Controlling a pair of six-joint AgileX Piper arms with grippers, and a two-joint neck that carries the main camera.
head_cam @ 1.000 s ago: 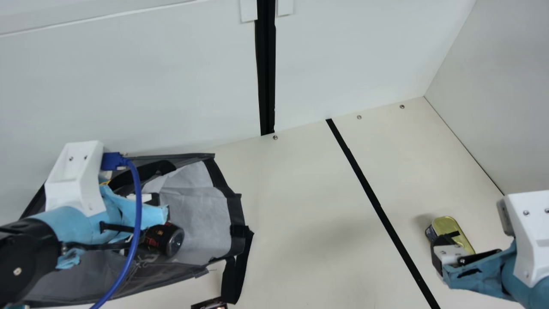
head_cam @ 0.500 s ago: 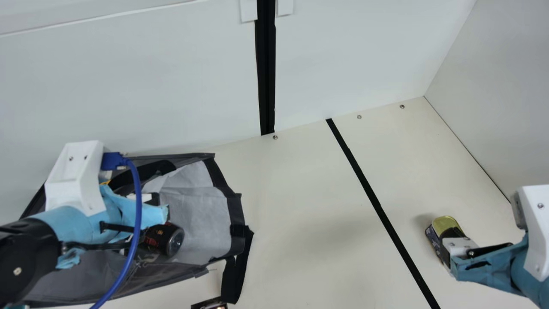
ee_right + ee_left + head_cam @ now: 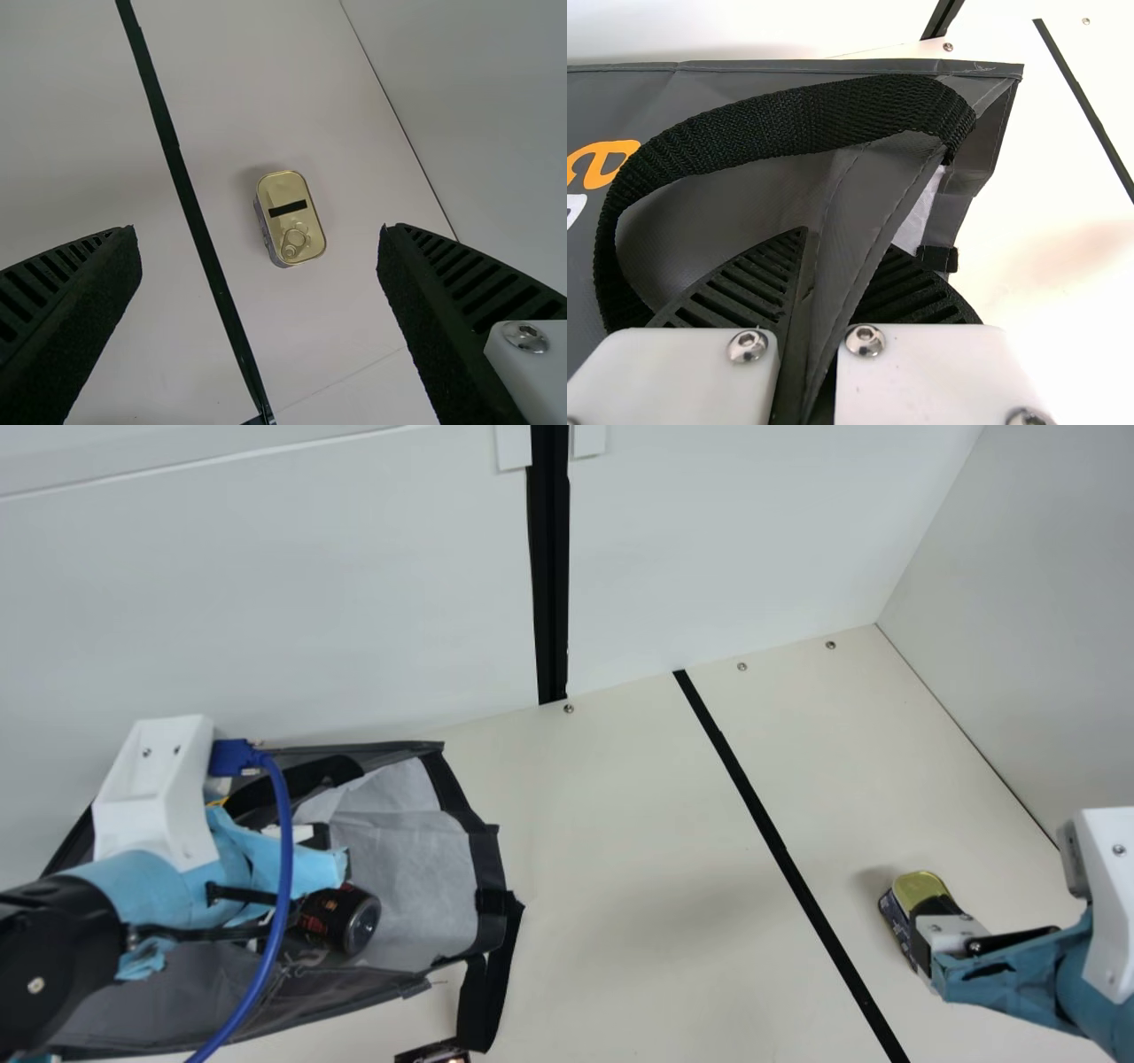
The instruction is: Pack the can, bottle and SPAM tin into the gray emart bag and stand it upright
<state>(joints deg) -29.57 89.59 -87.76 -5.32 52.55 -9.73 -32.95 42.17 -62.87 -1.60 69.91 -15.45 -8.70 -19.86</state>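
Pinching a fold of the gray bag [image 3: 407,886] tight with the left claw [image 3: 306,868], near the can [image 3: 341,921]. Holding nothing with the right claw [image 3: 939,910], spread wide, just facing the SPAM tin [image 3: 285,193].

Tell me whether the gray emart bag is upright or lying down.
Lying down: the emart bag lies along the table, its open mouth facing sideways, with a dark can on its side just inside.
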